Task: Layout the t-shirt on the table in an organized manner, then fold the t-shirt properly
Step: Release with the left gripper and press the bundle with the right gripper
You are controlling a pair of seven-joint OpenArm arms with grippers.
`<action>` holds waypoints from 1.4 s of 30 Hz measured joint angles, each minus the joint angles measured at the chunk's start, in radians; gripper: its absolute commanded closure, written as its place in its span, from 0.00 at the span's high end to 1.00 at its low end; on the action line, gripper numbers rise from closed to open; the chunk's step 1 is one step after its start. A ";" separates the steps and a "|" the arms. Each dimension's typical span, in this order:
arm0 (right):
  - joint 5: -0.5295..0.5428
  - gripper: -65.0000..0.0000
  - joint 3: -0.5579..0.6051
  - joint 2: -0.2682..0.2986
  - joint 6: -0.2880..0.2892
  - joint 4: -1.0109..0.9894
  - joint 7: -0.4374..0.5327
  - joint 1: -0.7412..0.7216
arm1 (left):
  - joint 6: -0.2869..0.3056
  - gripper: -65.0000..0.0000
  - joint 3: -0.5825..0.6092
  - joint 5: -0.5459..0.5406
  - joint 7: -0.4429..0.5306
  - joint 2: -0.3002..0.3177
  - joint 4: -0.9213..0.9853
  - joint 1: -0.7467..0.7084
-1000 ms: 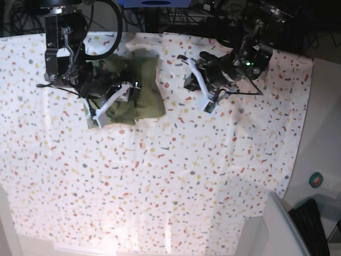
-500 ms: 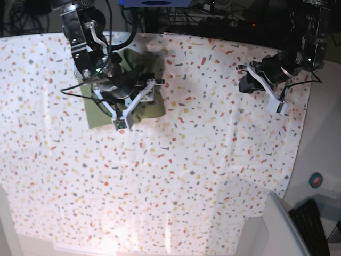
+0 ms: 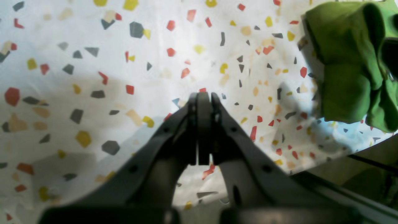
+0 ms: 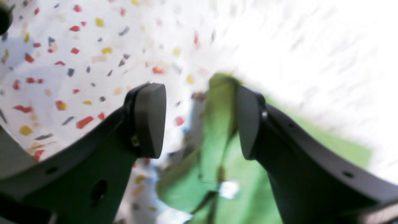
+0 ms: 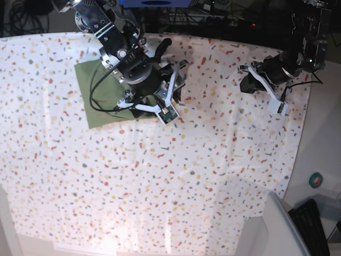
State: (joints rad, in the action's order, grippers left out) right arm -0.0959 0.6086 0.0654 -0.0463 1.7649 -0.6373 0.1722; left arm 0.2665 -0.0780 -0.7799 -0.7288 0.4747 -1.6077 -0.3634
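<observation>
progress: honestly looks close to done, the t-shirt (image 5: 95, 95) sits as a small loosely folded, rumpled olive bundle near the far left of the table (image 5: 213, 176), though part of it hides under the arm so I can't vouch for every edge
left to do: probably just a tidy-up or a last tuck, if anything
right gripper (image 4: 199, 121): jaws spread wide, nothing pinched; in its wrist view a blurry bunched bit of green cloth sits between and just past the tips
left gripper (image 3: 203, 98): jaws pressed together on nothing, over bare table well off to the side, shirt only at the far edge of its view
</observation>
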 measured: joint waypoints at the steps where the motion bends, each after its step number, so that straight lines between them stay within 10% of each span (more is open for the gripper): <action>1: -0.042 0.52 -0.009 0.001 -0.005 0.033 0.003 0.004 | -0.001 0.00 0.000 0.004 0.000 0.005 0.008 0.000; 4: -0.112 0.47 -0.090 -0.008 -0.041 0.097 0.008 0.048 | -0.004 0.00 -0.002 0.007 0.000 0.010 0.016 -0.006; 9: -0.140 0.00 -0.161 0.016 -0.097 0.106 -0.072 0.144 | -0.003 0.00 -0.001 0.004 0.000 0.010 0.016 -0.008; 26: -0.141 0.00 -0.112 -0.090 -0.099 -0.209 -0.062 0.019 | -0.001 0.00 0.012 0.005 -0.001 0.003 0.015 0.000; 36: -0.159 0.00 -0.248 -0.079 -0.103 0.057 -0.242 0.110 | -0.001 0.00 -0.007 0.008 0.000 0.046 0.016 -0.006; 42: -0.142 0.67 -0.063 -0.014 -0.098 0.187 -0.385 0.168 | -0.001 0.00 -0.110 0.005 -0.002 0.059 0.016 -0.006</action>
State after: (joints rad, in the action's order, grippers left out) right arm -0.2382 0.5461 0.0513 -0.1444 1.9522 -1.0225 0.3401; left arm 0.2657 -0.1883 -0.7753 -0.7307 0.5335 -1.5917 -0.3695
